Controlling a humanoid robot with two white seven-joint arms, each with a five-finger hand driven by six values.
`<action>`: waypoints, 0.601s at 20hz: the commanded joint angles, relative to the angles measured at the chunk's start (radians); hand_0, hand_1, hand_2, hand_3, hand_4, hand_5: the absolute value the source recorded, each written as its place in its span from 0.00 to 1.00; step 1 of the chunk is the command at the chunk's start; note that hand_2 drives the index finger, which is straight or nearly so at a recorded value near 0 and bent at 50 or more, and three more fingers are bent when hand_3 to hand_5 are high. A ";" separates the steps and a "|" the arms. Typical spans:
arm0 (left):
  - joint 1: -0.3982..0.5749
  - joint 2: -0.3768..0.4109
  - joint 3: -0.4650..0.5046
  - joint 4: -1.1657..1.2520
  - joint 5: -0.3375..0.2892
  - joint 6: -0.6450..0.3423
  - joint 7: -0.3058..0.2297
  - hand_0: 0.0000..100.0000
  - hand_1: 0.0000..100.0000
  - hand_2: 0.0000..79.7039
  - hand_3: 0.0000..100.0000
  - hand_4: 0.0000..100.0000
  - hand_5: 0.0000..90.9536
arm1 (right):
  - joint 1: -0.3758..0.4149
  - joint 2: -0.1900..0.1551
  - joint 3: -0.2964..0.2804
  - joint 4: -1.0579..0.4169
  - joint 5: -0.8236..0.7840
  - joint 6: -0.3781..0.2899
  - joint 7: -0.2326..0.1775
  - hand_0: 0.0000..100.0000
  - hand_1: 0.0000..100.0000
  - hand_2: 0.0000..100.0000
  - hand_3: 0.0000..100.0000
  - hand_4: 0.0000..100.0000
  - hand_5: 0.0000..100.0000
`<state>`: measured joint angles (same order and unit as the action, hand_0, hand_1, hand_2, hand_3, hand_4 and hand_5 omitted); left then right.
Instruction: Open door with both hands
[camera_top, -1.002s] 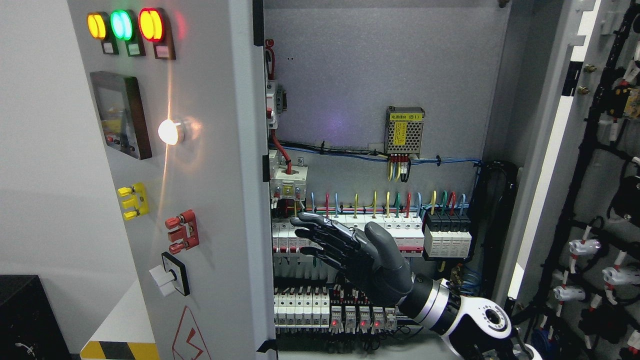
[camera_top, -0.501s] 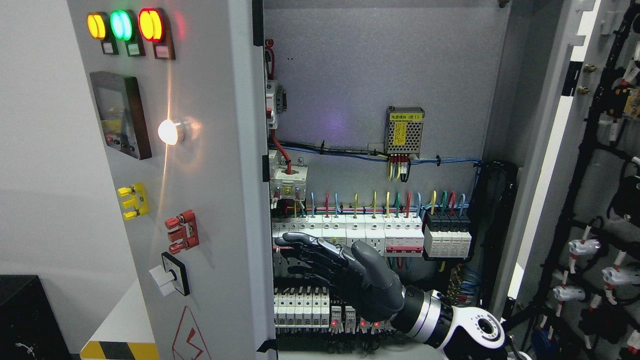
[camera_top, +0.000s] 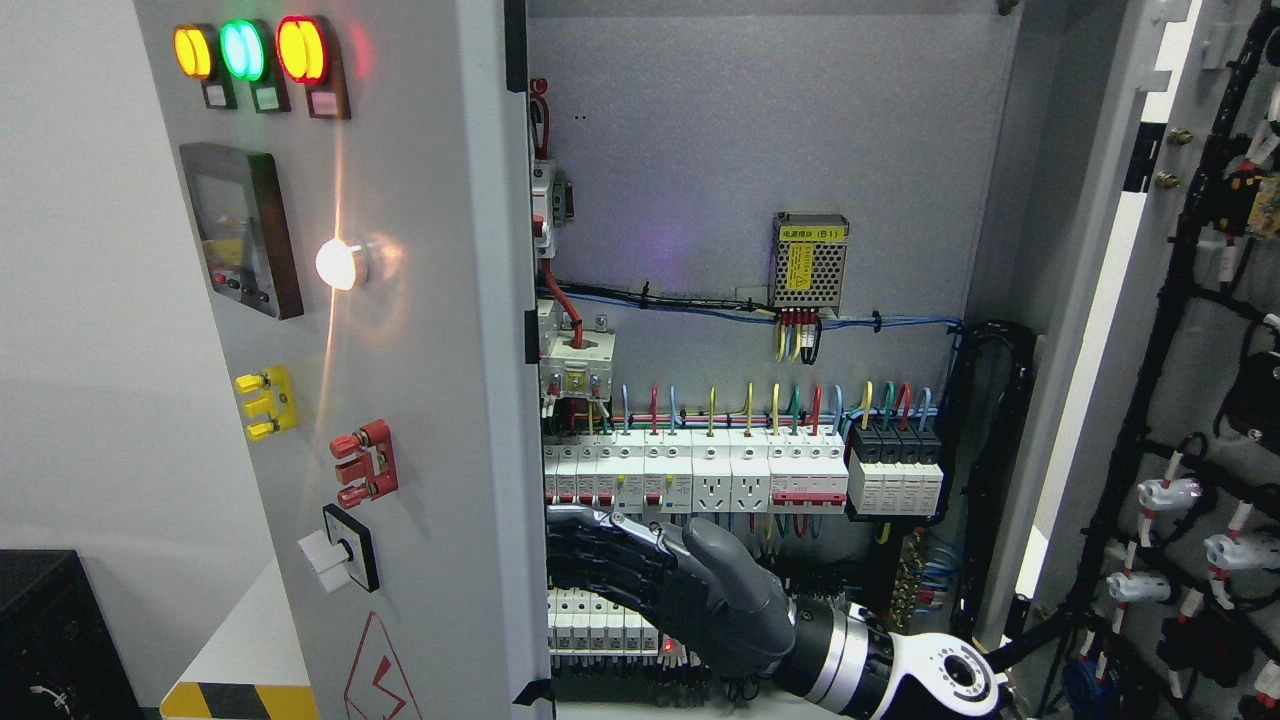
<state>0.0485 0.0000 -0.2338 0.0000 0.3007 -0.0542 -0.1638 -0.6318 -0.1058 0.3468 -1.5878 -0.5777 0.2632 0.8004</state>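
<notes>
A yellow label with black characters ending in "(B1)" tops the mesh-cased power supply (camera_top: 810, 262) at centre right of the frame. The left door (camera_top: 420, 400), a tall panel with its long axis vertical, fills the left-centre of the frame, swung ajar with its outer face toward the lower left and carrying three indicator lamps (camera_top: 248, 50) at upper left. The right hand (camera_top: 650, 580), entering from the lower right, reaches left with fingers (camera_top: 585, 545) extended, close together and slightly bent, their tips at the door's inner edge; contact cannot be confirmed.
</notes>
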 joint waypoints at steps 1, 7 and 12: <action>-0.001 0.002 -0.001 -0.026 0.000 0.001 0.001 0.00 0.00 0.00 0.00 0.00 0.00 | 0.009 -0.014 0.034 -0.032 -0.044 0.033 -0.003 0.00 0.00 0.00 0.00 0.00 0.00; -0.001 0.002 -0.001 -0.025 0.000 0.001 0.001 0.00 0.00 0.00 0.00 0.00 0.00 | 0.014 -0.012 0.037 -0.046 -0.045 0.037 -0.001 0.00 0.00 0.00 0.00 0.00 0.00; -0.001 0.003 -0.001 -0.025 0.000 0.001 0.001 0.00 0.00 0.00 0.00 0.00 0.00 | 0.014 0.001 0.058 -0.046 -0.045 0.071 -0.001 0.00 0.00 0.00 0.00 0.00 0.00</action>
<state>0.0476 0.0000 -0.2344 0.0000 0.3006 -0.0541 -0.1631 -0.6209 -0.1131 0.3762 -1.6167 -0.6179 0.3205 0.7999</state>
